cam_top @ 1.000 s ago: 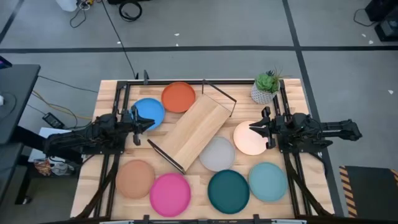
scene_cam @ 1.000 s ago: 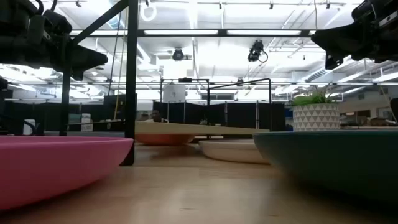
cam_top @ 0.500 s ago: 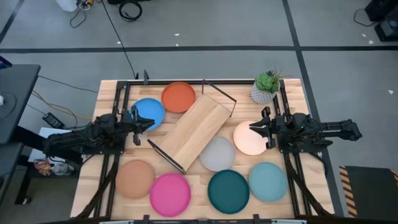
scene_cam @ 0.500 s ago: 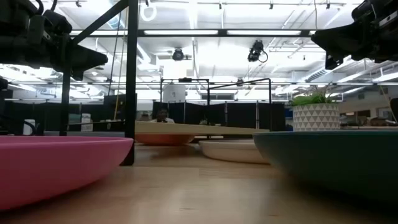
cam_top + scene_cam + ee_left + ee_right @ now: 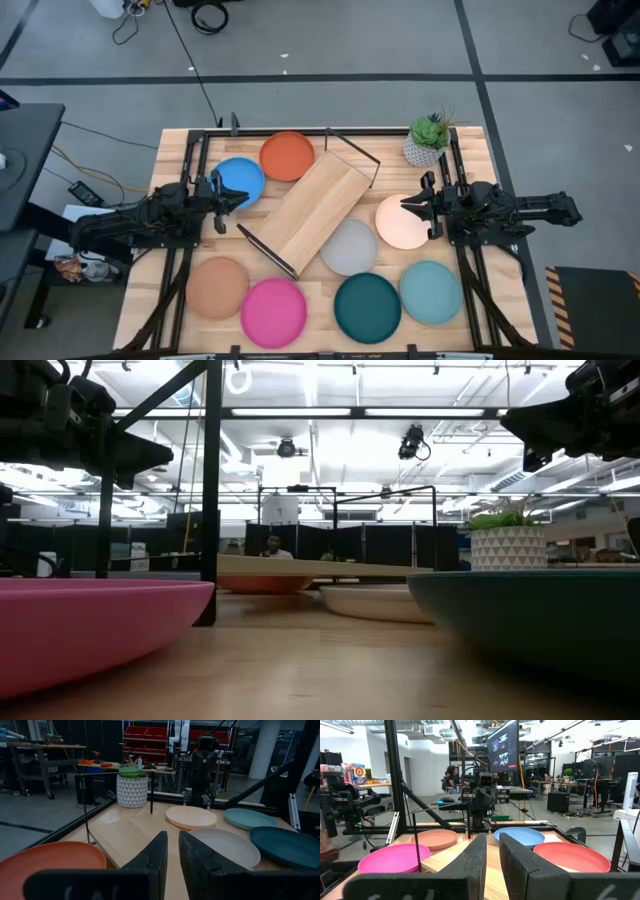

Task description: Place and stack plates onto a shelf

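Note:
The pale wooden shelf [image 5: 312,212] lies slantwise mid-table on its wire frames. Around it, resting flat on the table, are eight plates: blue [image 5: 240,180], orange [image 5: 287,156], cream [image 5: 400,224], pale grey [image 5: 349,248], tan [image 5: 217,286], pink [image 5: 273,311], dark teal [image 5: 367,306] and light teal [image 5: 431,291]. My left gripper [image 5: 243,196] hovers slightly open over the blue plate's near rim, pointing toward the shelf [image 5: 125,832]. My right gripper [image 5: 405,205] hovers slightly open over the cream plate's far rim, pointing toward the shelf [image 5: 492,865]. Both stay high above the table in the low view.
A potted plant [image 5: 428,140] in a white patterned pot stands at the far right corner. Black frame rails [image 5: 470,280] run along the table's left and right sides. In the low view the pink plate [image 5: 90,625] and dark teal plate [image 5: 540,615] fill the foreground.

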